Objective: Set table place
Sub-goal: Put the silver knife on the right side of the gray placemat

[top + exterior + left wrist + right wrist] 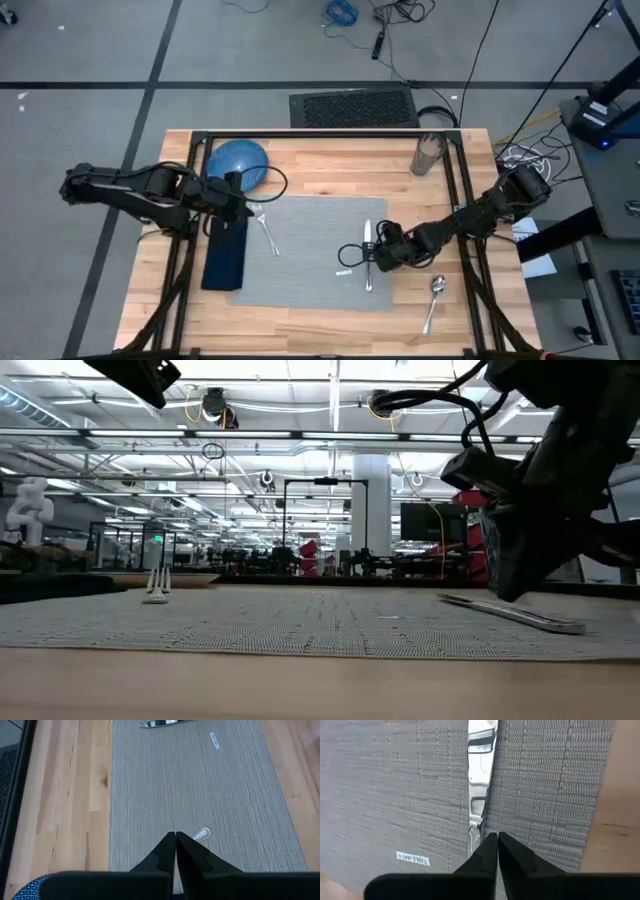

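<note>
Grey placemat [305, 250] lies flat, centred on the table [330, 165]. Right gripper [493, 838], fingers closed and empty, sits low over the knife [479, 795] on the mat's right side, apparently aligning it. Left gripper [175, 836], fingers closed and empty, hovers above the fork [267, 232]

Setting: robotics lab or industrial workshop hall.
Ceiling: exposed steel trusses and strip lights [300, 405] above the light butcher-block wooden table [330, 165].
Floor: smooth grey hard surface with loose black and blue cables [345, 15] beyond the table.
Background: a white robot arm [28, 500] and monitors on benches behind the table.
</note>
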Tool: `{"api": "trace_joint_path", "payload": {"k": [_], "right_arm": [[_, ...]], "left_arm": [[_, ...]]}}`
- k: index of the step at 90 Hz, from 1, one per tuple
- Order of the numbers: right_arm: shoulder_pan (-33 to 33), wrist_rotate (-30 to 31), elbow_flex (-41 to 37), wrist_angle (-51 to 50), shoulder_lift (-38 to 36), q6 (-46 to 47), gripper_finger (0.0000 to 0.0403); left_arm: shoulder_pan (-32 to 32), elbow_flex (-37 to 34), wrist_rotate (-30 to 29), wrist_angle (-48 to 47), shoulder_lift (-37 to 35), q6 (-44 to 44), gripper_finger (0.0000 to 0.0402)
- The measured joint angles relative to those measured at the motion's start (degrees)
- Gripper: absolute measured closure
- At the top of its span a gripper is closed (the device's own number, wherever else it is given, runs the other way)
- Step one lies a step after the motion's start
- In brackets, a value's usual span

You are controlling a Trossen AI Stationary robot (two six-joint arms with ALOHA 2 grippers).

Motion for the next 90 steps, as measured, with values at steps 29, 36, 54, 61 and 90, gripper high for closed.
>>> {"api": "trace_joint_path", "payload": {"k": [29, 36, 54, 61, 90], "right_arm": [[-2.48, -3.55, 0.0, 8.16, 4.4, -4.65, 0.0403], [-2.41, -1.7, 0.0, 12.1, 5.07, -5.59, 0.0403], [-2.65, 1.63, 2.26, 12.11, 4.59, -8.11, 0.0403], [-2.28, 0.34, 3.24, 9.97, 4.64, -8.22, 0.0403], [1.77, 0.14, 4.48, 4.11, 4.72, -2.18, 0.0403]], "left_arm": [[-0.01, 0.0, 0.01, -0.08, -0.01, 0.0, 0.0402], [-0.01, 0.0, 0.0, -0.17, -0.01, 0.0, 0.0402], [0.0, 0.0, 0.0, -0.19, -0.01, 0.0, 0.0402], [0.0, 0.0, 0.0, -0.09, -0.01, 0.0, 0.0402], [-0.02, 0.0, 0.0, -0.13, -0.01, -0.09, 0.0402]]}}
